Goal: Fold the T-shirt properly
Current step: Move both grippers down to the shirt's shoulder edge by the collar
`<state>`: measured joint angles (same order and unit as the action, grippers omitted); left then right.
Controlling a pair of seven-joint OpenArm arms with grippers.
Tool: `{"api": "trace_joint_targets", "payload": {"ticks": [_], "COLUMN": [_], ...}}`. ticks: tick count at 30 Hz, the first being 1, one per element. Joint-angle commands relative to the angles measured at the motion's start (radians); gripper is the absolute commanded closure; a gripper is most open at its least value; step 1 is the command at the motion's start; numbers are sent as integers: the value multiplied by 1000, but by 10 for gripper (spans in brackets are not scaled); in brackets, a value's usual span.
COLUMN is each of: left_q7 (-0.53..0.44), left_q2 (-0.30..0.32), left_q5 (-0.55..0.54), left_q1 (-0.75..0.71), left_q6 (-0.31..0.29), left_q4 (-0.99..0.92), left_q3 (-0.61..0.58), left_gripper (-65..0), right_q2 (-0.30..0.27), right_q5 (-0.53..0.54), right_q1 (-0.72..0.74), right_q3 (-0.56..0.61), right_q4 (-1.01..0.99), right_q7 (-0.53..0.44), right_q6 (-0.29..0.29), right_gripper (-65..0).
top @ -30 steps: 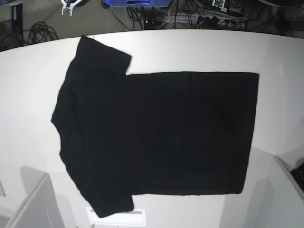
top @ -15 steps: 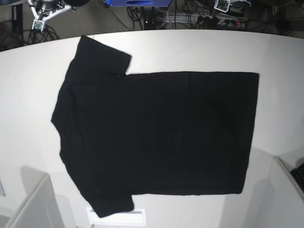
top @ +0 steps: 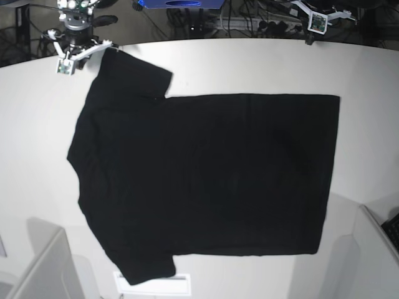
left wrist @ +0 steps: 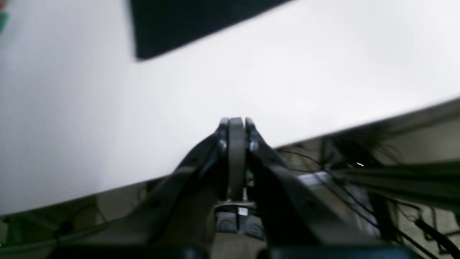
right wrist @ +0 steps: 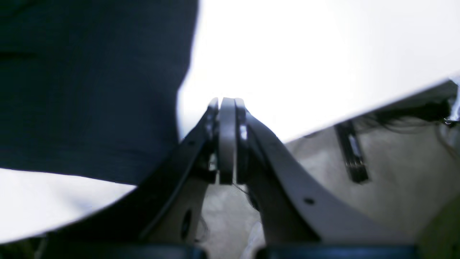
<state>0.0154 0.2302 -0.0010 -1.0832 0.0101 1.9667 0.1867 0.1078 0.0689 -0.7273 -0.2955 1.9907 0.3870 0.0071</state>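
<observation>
The black T-shirt (top: 206,174) lies spread flat on the white table (top: 31,137), collar end to the left and hem to the right, with no print showing. In the base view my right arm (top: 78,37) hangs over the far left table edge, just beside the upper sleeve (top: 134,71). The right gripper (right wrist: 227,100) is shut and empty over bare table, with the T-shirt (right wrist: 90,90) right beside it. My left arm (top: 317,20) is at the far right edge. The left gripper (left wrist: 236,120) is shut and empty, well short of the T-shirt corner (left wrist: 187,25).
Pale panels rise at the near left (top: 43,268) and near right (top: 374,249) corners. A white label (top: 156,285) sits at the near table edge. Cables and a power strip (top: 280,25) lie on the floor beyond the far edge.
Both arms have come forward from beyond the far edge: the right arm now reaches the upper sleeve, the left arm shows at the far right. The T-shirt has not moved.
</observation>
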Motion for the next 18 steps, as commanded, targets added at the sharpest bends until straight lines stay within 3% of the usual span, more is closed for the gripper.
{"api": "trace_joint_targets", "payload": {"ticks": [1, 4, 5, 8, 10, 13, 15, 18], "left_q7": [-24, -24, -24, -24, -22, -13, -13, -12], "left_q2": [1, 2, 2, 5, 8, 8, 8, 8], "left_q5": [-1, -1, -1, -64, -152, -308, -405, -508], "left_q1": [-7, 2, 13, 30, 36, 54, 57, 59], "left_q6": [-3, -3, -3, -5, -5, -32, -89, -163], "left_q4": [15, 15, 15, 13, 12, 7, 6, 3], "left_q3": [0, 10, 12, 15, 38, 102, 161, 227], "left_gripper": [0, 0, 0, 0, 0, 0, -2, -184], "right_q2": [-4, -23, -41, -115, -158, -214, -239, -240], "right_q5": [47, 227, 285, 472, 579, 719, 760, 760], "right_q1": [-7, -2, -2, 5, 13, 30, 51, 88], "right_q3": [5, 3, 3, 3, 3, 3, 3, 3], "right_q4": [22, 23, 23, 22, 19, 12, 3, -44], "right_q7": [-20, -10, 0, 40, 68, 79, 79, 79], "right_q6": [-6, -6, -6, -6, -6, -6, -9, -11], "right_gripper": [0, 0, -33, -254, -320, -306, -306, -306]}}
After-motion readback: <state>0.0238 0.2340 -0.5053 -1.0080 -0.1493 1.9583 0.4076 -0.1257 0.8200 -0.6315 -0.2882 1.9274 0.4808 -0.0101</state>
